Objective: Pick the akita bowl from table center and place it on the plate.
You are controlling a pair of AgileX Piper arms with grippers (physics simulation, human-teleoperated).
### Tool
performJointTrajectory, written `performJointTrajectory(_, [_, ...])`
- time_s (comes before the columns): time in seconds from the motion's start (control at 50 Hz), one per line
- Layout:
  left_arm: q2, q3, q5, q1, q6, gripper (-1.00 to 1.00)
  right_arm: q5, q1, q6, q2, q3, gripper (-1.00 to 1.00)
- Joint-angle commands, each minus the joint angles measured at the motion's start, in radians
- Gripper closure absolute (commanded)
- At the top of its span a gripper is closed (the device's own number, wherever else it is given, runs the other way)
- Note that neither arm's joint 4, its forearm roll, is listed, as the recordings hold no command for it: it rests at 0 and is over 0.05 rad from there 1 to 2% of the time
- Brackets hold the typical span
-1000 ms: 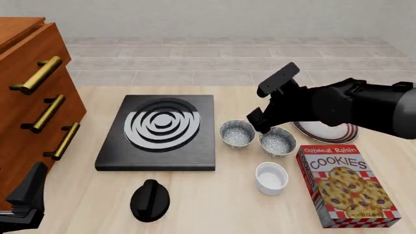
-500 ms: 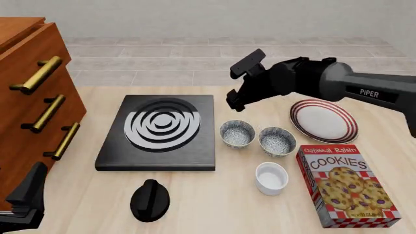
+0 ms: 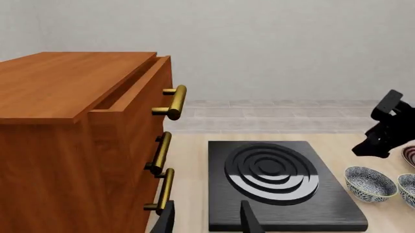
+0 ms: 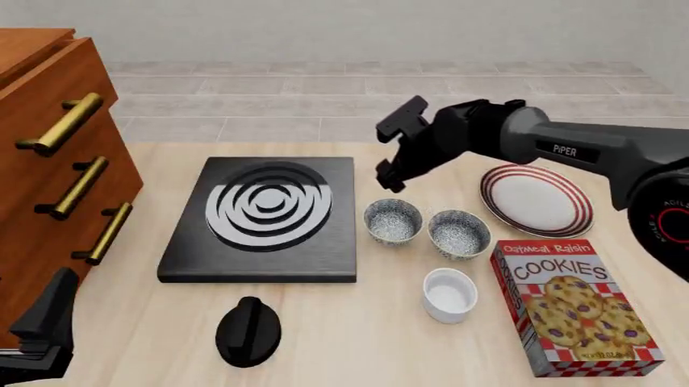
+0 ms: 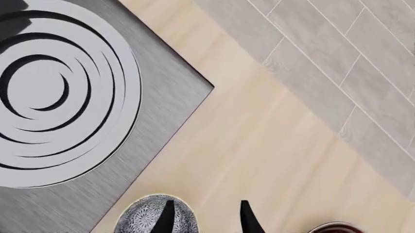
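Pale wood table [image 4: 323, 339]; on it: hob [image 4: 266, 218]; two bowls [image 4: 393, 221]; cup [image 4: 449, 295]; plate [image 4: 536, 200]; cookie box [image 4: 574, 317]; knob [image 4: 248, 330]

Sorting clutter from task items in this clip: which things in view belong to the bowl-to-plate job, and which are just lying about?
Part of the job: akita bowl; plate; right end effector, open, beyond the bowl.

Lying about: twin bowl; white cup; cookie box; stove plate; black knob; drawer cabinet.
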Motion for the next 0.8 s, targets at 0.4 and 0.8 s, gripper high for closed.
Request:
performJointTrajectory(0.4, [0.000,0.000,0.000,0.000,0.000,-1.00,0.060,-0.004,-0.008,-0.016,0.052,-1.00])
performJointTrajectory(0.8, [0.000,0.000,0.000,0.000,0.000,-1.00,0.070,-0.012,-0.010,0.029,0.039,-1.00])
